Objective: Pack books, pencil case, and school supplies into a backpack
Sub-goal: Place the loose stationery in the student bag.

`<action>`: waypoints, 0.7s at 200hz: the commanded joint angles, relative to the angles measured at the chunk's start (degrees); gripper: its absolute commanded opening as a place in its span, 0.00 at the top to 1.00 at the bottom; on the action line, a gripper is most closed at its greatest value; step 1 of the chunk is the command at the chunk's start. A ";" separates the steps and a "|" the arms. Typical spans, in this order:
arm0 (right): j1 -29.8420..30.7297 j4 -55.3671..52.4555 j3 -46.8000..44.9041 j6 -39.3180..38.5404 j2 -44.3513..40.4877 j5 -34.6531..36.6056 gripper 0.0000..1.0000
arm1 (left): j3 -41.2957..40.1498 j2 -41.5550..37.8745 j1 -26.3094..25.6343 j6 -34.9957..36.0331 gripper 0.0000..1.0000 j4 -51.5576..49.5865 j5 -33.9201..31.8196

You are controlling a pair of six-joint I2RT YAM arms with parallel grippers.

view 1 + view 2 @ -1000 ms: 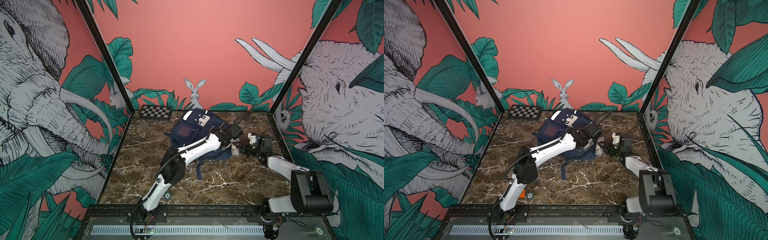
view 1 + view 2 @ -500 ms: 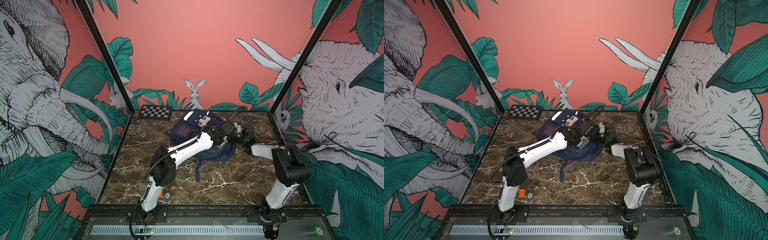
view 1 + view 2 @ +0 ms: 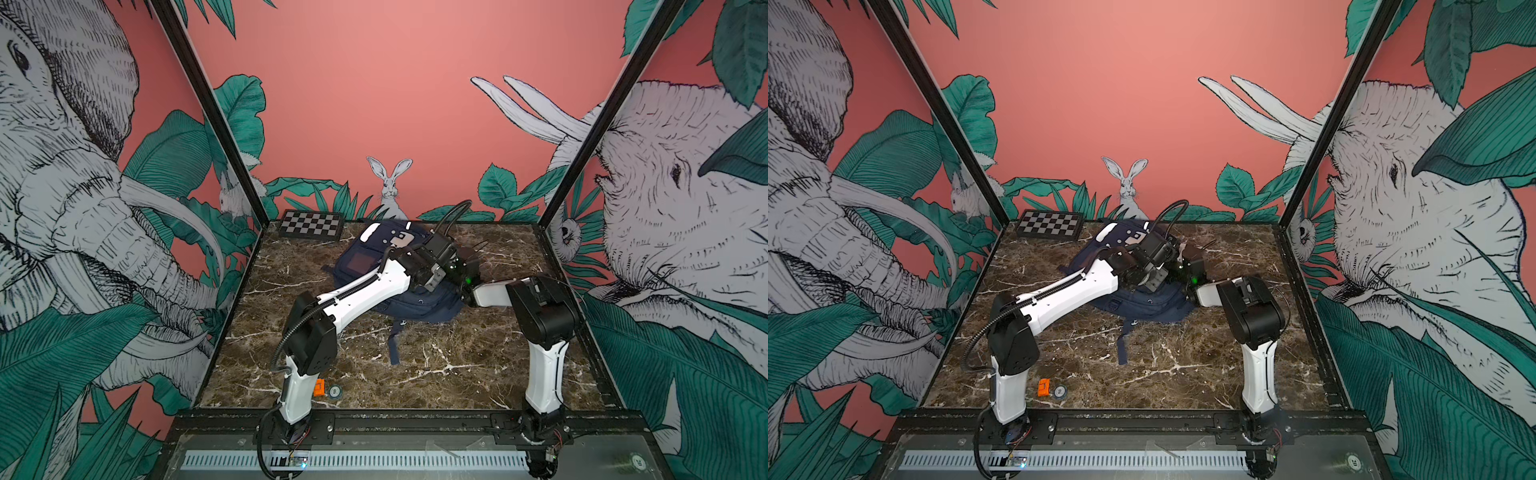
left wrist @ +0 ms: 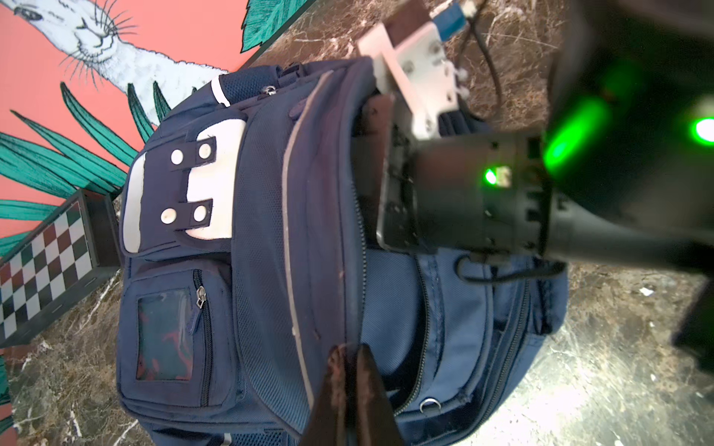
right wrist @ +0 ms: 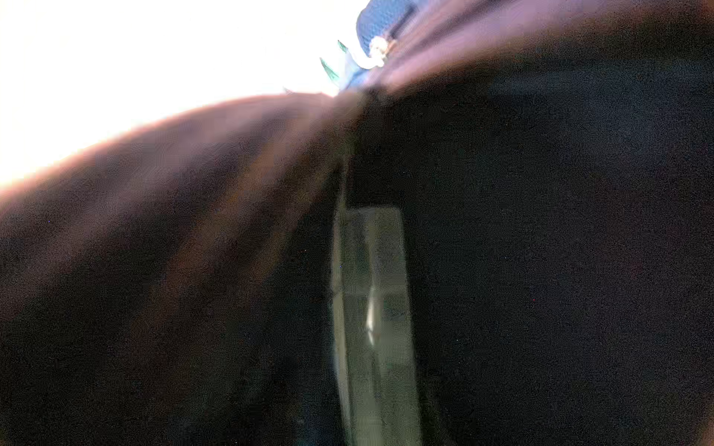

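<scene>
Far-left corner of the tabletop (image 3: pixel 457 365): chessboard (image 3: pixel 311 225), not part of the job. Near edge, beside my left arm's base: a small orange piece (image 3: pixel 318 387) and a round disc (image 3: pixel 336 391), both well apart from the work. My left claw (image 4: pixel 349 355) is closed, pinching the upper lip of the backpack (image 3: pixel 415 305) at its main zip mouth and holding that lip up. The backpack lies toward the middle of the far edge, long axis running from the far edge toward the near edge, with the mouth slit along its right flank and parallel to that axis. My right claw (image 4: pixel 398 193) enters that slit from the right-edge side, crosswise to the slit, its tips hidden inside. I cannot tell from its own camera, which shows only dark lining and a pale blurred strip, whether its jaws stand apart or grip anything. No books are in view on the tabletop; whether they lie inside the bag cannot be confirmed. Judgement: the right arm is the nearer one to the compartment, and any withdrawal must run straight back toward the right edge, clear of the lifted lip.
</scene>
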 commanded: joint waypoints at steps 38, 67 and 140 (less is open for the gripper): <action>0.79 -24.94 -0.55 -15.63 -13.15 0.22 0.21 | -2.11 -4.39 1.16 -0.66 1.00 3.28 3.20; 0.72 -39.65 -0.52 -23.48 -19.19 5.33 0.19 | -2.20 -4.12 1.45 -0.47 1.00 3.42 3.17; -0.15 -51.47 -9.12 -34.06 -32.36 13.84 0.43 | -7.23 -4.60 1.45 0.53 0.99 3.26 6.55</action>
